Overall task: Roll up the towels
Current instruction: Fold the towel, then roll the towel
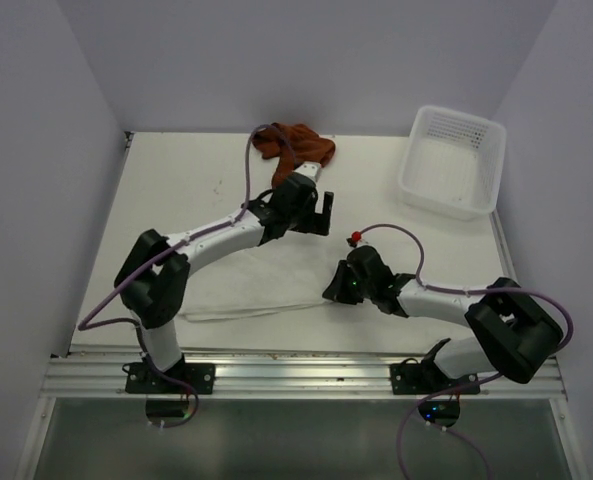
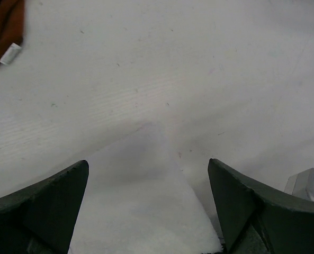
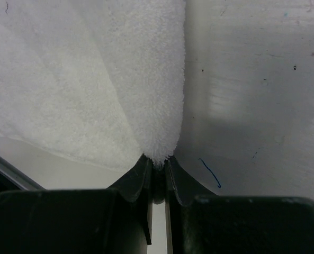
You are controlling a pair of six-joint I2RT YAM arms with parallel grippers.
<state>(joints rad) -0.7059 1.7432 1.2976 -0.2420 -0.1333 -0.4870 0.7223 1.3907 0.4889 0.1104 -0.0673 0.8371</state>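
The white towel (image 1: 251, 290) lies flat on the table between the two arms. My right gripper (image 3: 157, 159) is shut on its right edge, and a fold of terry cloth (image 3: 151, 95) bunches out from the closed jaws. In the top view the right gripper (image 1: 332, 290) sits low at that edge. My left gripper (image 1: 324, 212) hovers open over the towel's far corner (image 2: 146, 201), its fingers (image 2: 51, 196) standing wide on either side with nothing held. The rust-brown towel (image 1: 294, 145) lies crumpled at the back of the table; a bit of it shows in the left wrist view (image 2: 3, 26).
A white perforated basket (image 1: 451, 160) stands at the back right. White walls close the table (image 1: 176, 190) in on the left, back and right. A metal rail (image 1: 296, 372) runs along the near edge by the arm bases.
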